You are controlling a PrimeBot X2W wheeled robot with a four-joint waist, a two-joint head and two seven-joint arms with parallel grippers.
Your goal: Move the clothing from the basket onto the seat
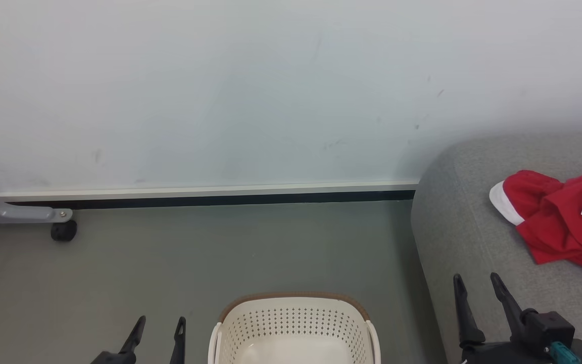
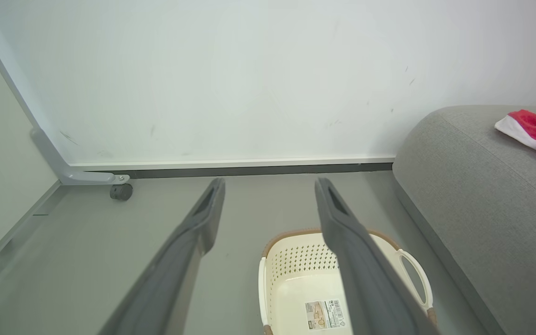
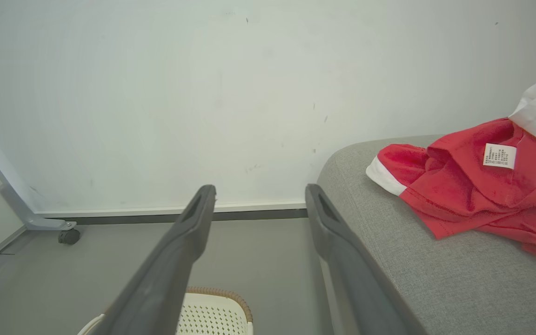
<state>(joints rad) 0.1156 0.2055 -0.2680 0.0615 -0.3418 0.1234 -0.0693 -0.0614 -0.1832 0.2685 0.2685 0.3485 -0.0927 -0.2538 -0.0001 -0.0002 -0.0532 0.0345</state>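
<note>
No wording can be made out anywhere. A white care tag (image 3: pixel 499 155) is sewn to the red garment (image 3: pixel 463 195), which lies on the grey sofa (image 3: pixel 435 279) to the right of the laundry basket (image 2: pixel 296 260). The tag carries several lines of dark print, too small to read. On the floor inside the basket is a rectangular sticker (image 2: pixel 326 315). One half is a tan picture panel; the other has a barcode and a small triangle symbol. Its fine print is also illegible.

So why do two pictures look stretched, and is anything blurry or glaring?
Head view: soft even light, no glare, clothing on the seat crisp. Left wrist view: a wide lens makes the left tool loom large and soft-edged. Right wrist view: same stretching of the right tool; clothing sharp.
</note>
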